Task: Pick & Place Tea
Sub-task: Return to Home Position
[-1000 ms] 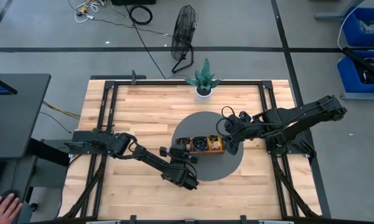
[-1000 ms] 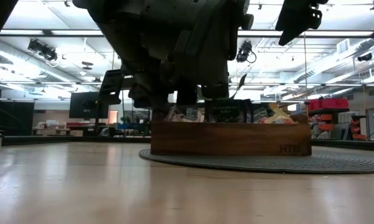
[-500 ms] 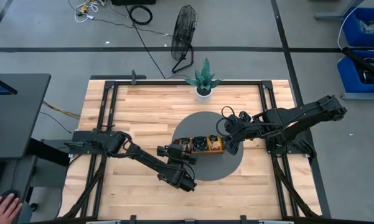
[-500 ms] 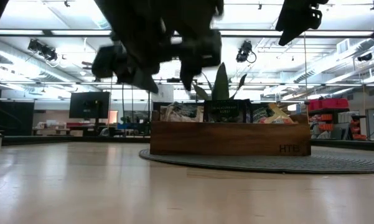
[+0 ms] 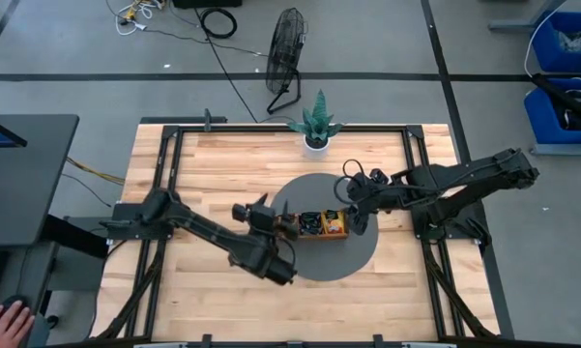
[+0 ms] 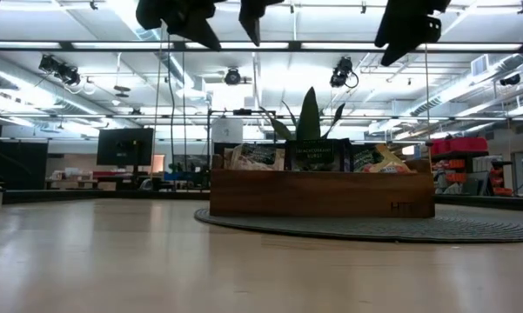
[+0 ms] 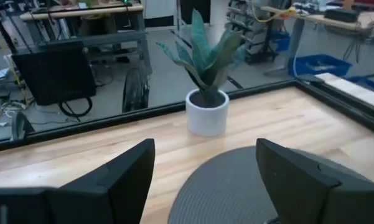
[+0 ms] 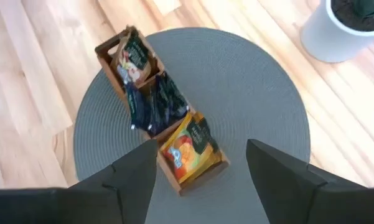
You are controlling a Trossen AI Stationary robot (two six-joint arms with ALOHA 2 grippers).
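The brown wooden tray (image 8: 174,180) stands on a round grey mat (image 8: 261,99) at mid-table. Tea sachets stand in its three compartments: pale ones (image 8: 132,59), dark blue ones (image 8: 155,102) and orange-yellow ones (image 8: 188,148). In the low view they stick up above the tray wall (image 6: 322,193). My left gripper (image 5: 254,208) hangs open and high, just left of the tray, pointing level toward the far edge; nothing is between its fingers (image 7: 112,180). My right gripper (image 5: 360,224) hovers open above the tray's right end, pointing down, also with nothing in it.
A potted plant (image 5: 316,126) in a white pot (image 7: 206,112) stands at the table's far edge. A floor fan (image 5: 288,43) is beyond it. A person's hand (image 5: 10,319) shows off the table at the near left. Bare wood lies left of and in front of the mat.
My left gripper has risen from the tray's left end and tipped up toward level. The tray and its sachets have stayed where they were.
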